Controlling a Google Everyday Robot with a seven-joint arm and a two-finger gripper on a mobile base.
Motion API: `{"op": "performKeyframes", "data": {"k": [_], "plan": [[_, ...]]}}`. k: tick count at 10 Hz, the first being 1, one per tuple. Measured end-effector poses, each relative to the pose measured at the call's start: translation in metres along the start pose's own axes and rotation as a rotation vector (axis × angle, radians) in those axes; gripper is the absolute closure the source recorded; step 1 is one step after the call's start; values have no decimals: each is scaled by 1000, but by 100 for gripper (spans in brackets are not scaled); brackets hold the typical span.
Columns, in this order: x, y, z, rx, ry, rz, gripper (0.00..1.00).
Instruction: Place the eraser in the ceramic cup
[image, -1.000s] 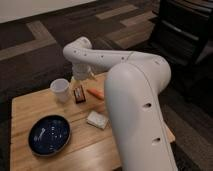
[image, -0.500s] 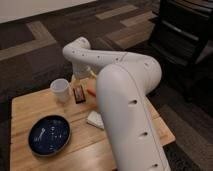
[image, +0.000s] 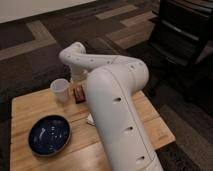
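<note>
The eraser (image: 78, 93), a small dark reddish-brown and black block, lies on the wooden table (image: 30, 107) just right of the ceramic cup (image: 60, 90). The cup is small, white and upright near the table's back edge. My gripper (image: 79, 85) hangs at the end of the white arm (image: 112, 110), directly over the eraser and a little way above it. The big forearm fills the middle of the view and hides most of the gripper.
A dark blue round plate (image: 49, 135) sits at the table's front left. A corner of a white pad (image: 90, 120) shows beside the arm. Dark furniture (image: 185, 35) stands at the back right on patterned carpet.
The arm has swung left and nearer the camera, now covering the orange piece and most of the white pad. The gripper has come down a little toward the eraser.
</note>
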Motion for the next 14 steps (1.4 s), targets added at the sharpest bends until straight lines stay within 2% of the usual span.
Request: {"op": "performKeyframes", "data": {"k": [2, 4, 6, 8, 11, 13, 14], "plan": [[-9, 9, 4, 7, -1, -8, 20], [-21, 13, 3, -5, -24, -16, 20], [-24, 19, 6, -57, -31, -21, 20], [-24, 18, 10, -85, -35, -20, 21], [-22, 14, 13, -100, -43, -19, 64], [-21, 12, 10, -95, -52, -26, 92], [-21, 11, 5, -86, -62, -33, 100]]}}
